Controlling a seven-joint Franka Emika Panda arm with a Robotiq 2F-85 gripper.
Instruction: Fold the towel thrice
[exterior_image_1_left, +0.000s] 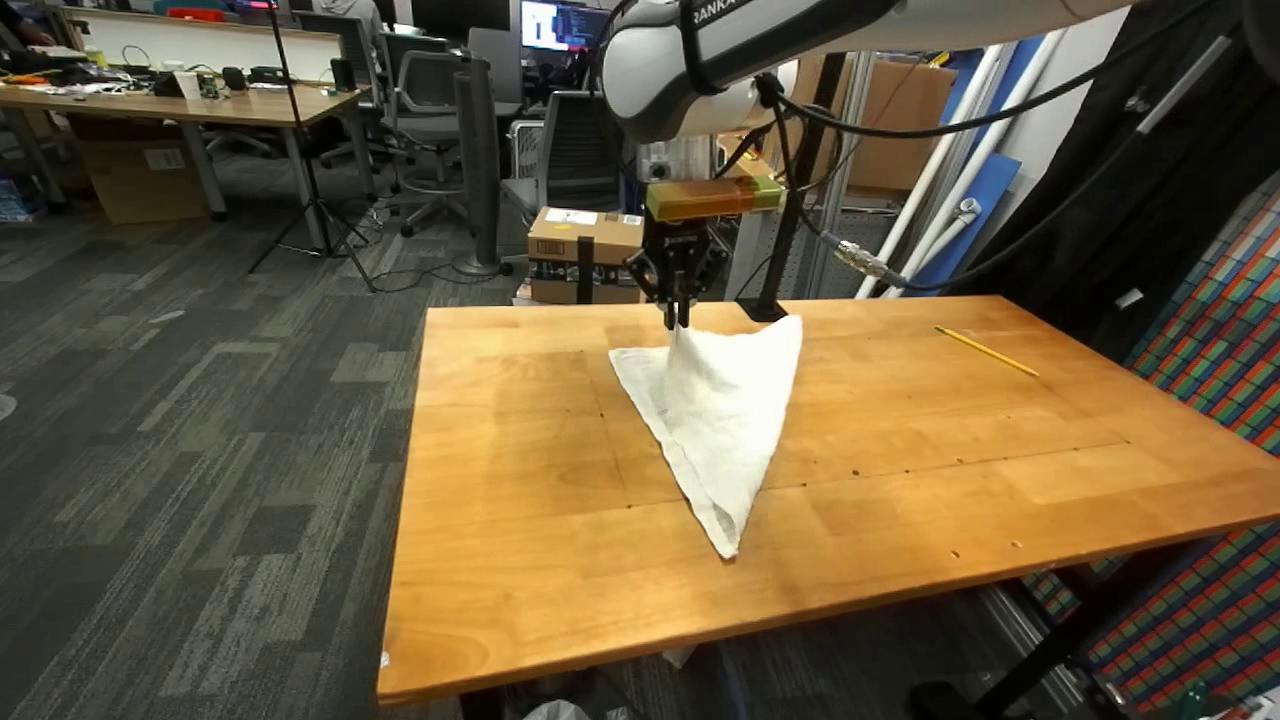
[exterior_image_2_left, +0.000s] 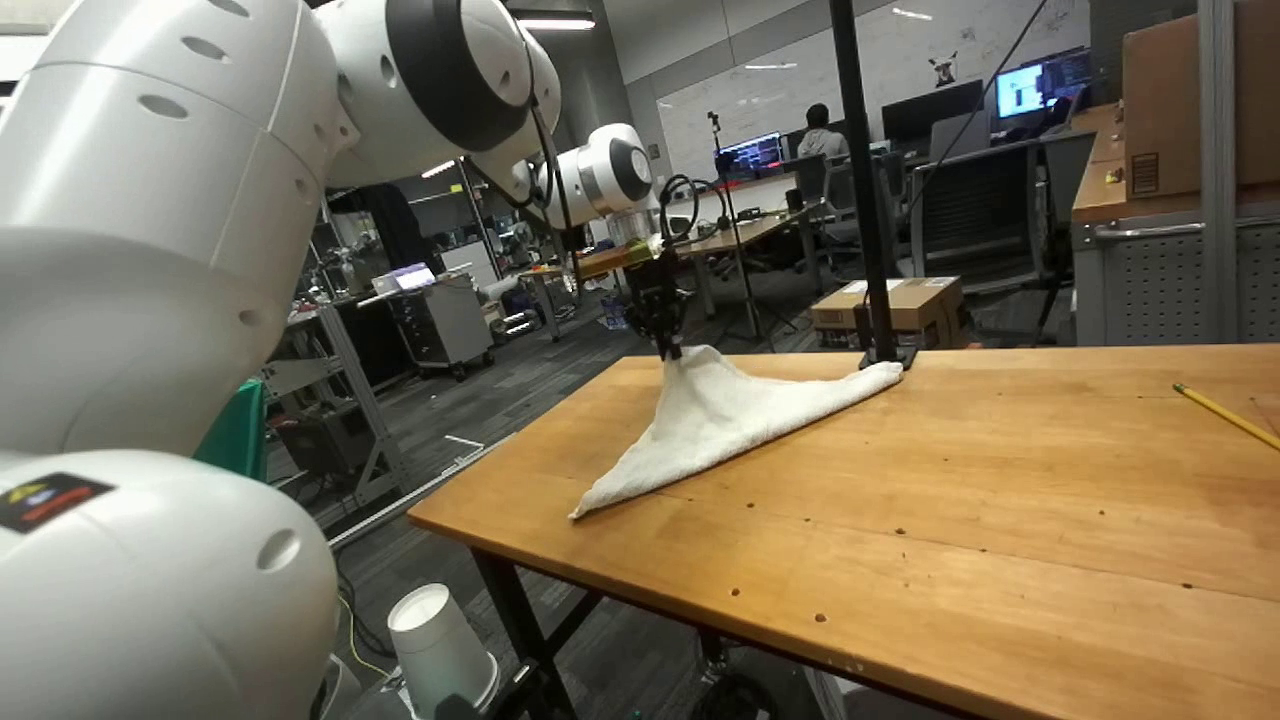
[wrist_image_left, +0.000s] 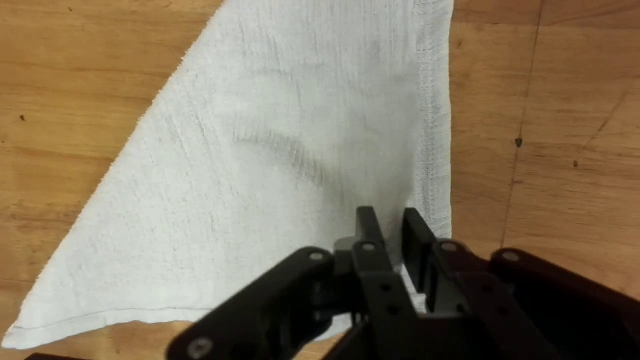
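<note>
Black two-finger gripper (wrist_image_left: 391, 225): narrow, with a slight gap between the fingers at lower centre of the wrist view; pinching, by the tented cloth in both exterior views, a raised top layer.
White thin cloth towel (exterior_image_1_left: 725, 410): under the fingertips, spread as a triangle near the centre of the frame in an exterior view.
Flat lower-layer corner (exterior_image_1_left: 632, 361): left of the fingertips and lower, on the orange-brown wooden tabletop (exterior_image_1_left: 520, 560).
Long folded edge (exterior_image_2_left: 735, 440): across from that corner, running lower left to upper right in an exterior view.
Coming move, judged: probably letting go of the cloth, then up and back, towards the post.
Folds, judged: first diagonal one nearly laid, two left.
Black upright post (exterior_image_2_left: 862, 170): just beside the edge's upper-right tip.
Yellow pencil (exterior_image_1_left: 987, 350): well apart, at the right of the frame.
</note>
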